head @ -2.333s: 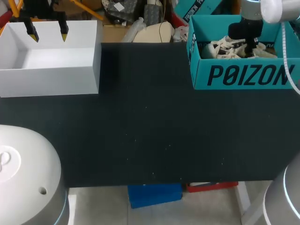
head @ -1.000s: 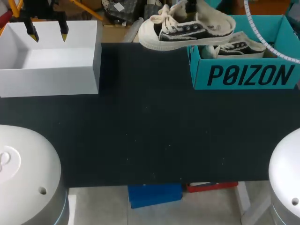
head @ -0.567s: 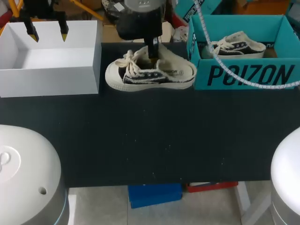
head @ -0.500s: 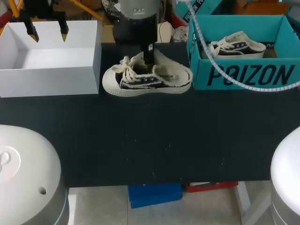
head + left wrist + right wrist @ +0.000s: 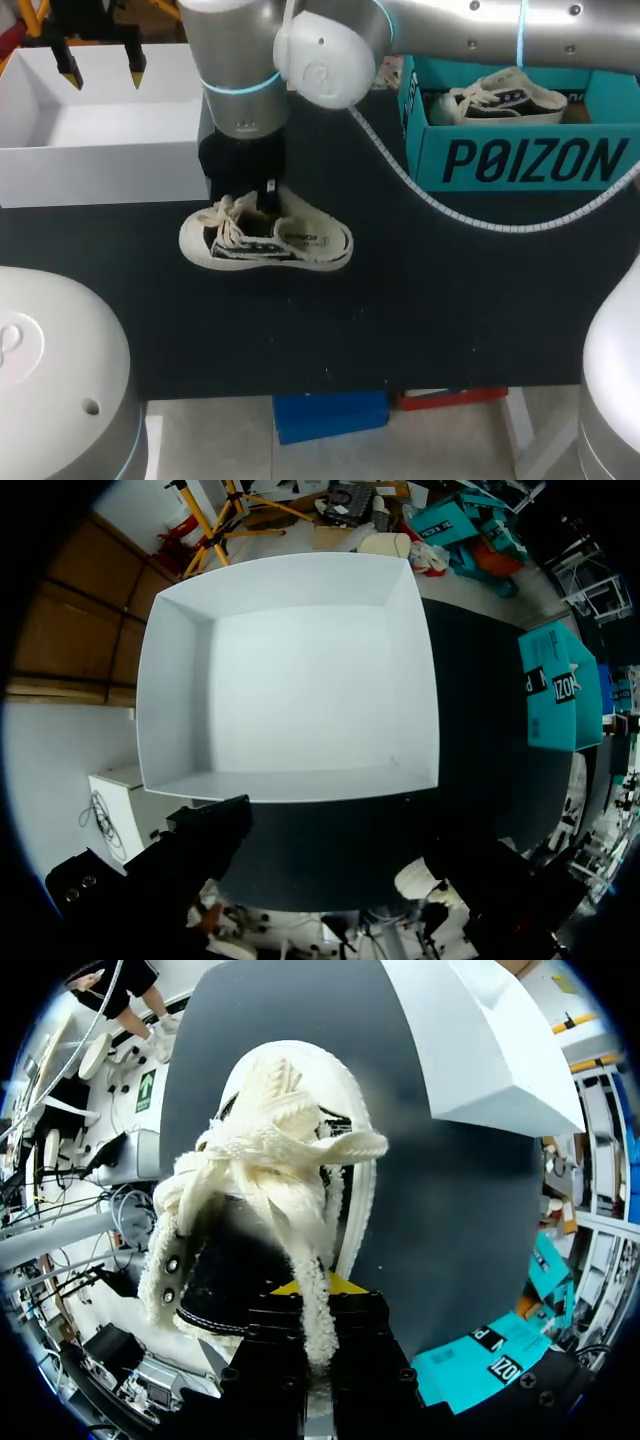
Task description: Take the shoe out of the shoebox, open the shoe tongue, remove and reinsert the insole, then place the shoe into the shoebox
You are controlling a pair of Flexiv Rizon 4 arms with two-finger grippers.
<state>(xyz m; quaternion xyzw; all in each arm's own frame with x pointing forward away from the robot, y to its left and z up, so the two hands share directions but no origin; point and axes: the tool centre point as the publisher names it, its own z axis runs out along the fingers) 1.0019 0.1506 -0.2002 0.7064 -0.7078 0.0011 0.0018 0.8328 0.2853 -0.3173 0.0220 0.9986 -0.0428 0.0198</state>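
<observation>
Since the frame half a second back, the right arm has carried the black-and-cream canvas shoe with loose cream laces (image 5: 265, 240) leftward and toward me. It now sits left of the middle of the black counter (image 5: 430, 300), toe pointing left. It is just on the near side of the open white box (image 5: 110, 150) and well apart from the teal cardboard shoebox (image 5: 520, 160) at far right, where a second matching shoe (image 5: 500, 100) lies. I cannot tell whether the sole rests on the counter yet. The right end effector (image 5: 305, 1288) is closed narrowly on the shoe's frayed collar edge. The left end effector (image 5: 101, 70) hangs over the white box's far side, fingers spread, holding nothing.

I judge the shoe light, with a stiff rubber sole and a soft upper that will fold under a pinch; the floppy laces could snag. For the tongue, I would steady the heel with one arm and pinch the tongue's top edge with the other.

The head view shows a black right finger below the wrist, reaching into the collar, while the right wrist view shows a yellow tip behind the collar. The left wrist view shows the white box, the shoebox beyond and part of the shoe.
</observation>
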